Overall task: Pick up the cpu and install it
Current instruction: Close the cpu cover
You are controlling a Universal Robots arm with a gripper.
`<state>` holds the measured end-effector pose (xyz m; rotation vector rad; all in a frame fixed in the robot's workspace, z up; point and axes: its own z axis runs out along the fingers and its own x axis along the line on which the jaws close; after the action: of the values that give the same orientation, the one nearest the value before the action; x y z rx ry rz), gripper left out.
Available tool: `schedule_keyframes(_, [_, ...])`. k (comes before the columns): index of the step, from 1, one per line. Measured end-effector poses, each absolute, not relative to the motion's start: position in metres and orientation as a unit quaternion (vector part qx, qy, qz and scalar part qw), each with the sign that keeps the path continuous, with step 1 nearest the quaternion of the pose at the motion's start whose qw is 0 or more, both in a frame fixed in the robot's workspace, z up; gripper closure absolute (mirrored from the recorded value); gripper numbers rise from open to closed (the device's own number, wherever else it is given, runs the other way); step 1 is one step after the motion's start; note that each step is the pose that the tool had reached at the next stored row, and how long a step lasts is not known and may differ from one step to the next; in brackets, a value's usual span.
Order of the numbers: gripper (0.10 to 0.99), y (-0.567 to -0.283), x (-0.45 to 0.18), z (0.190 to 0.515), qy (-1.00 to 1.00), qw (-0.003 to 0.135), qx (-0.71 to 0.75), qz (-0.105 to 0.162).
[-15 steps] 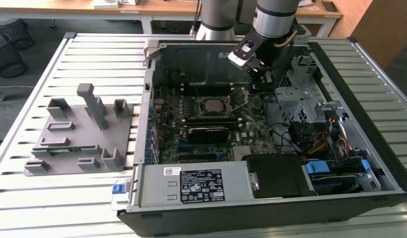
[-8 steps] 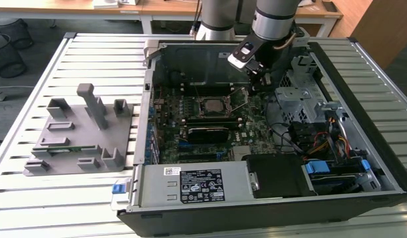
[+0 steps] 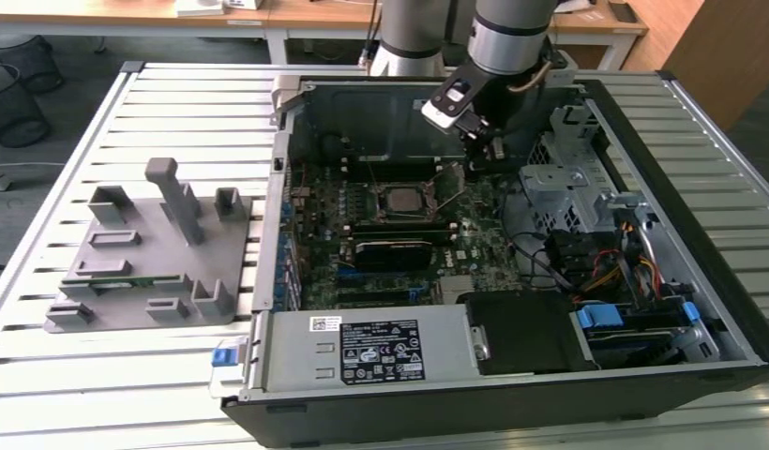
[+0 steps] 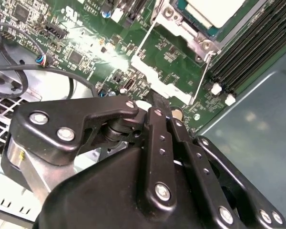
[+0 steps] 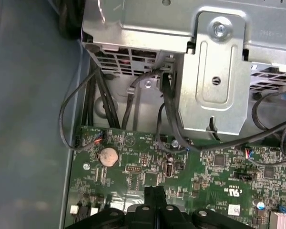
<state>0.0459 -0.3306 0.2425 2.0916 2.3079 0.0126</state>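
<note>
On the slatted bench [image 3: 172, 112], an open computer case [image 3: 722, 309] lying flat with its green board [image 3: 478, 234] facing up. In the upper middle of the exterior view, reaching down into the case, the end effector [image 3: 481, 161], just to the exterior view's right of the processor socket [image 3: 401, 199]. Closed and gripping nothing: in both wrist views, black fingers [image 4: 158, 119] pressed together. Tips right at the edge of the socket's silver metal frame [image 4: 159, 81]; touching or not, cannot tell.

Seated in the socket, apart from the fingers: the cpu [image 4: 214, 10], pale silvery top with a thin greenish rim, next to the dark memory slots [image 4: 248, 52].

In the first wrist view, past the fingertips, a round coin battery [image 5: 108, 156] on the board, black cables [image 5: 71, 109] and a silver drive cage [image 5: 214, 81].

At the exterior view's left, outside the case, a grey holder tray [image 3: 147, 253] on the bench with a green memory stick [image 3: 122, 279] in it.
</note>
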Motion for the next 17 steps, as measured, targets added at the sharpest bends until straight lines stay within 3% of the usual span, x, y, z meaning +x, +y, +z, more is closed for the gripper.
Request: schedule_keyframes(17, [0.980, -0.331, 0.031, 0.244, 0.741, 0.010, 0.672, 0.008])
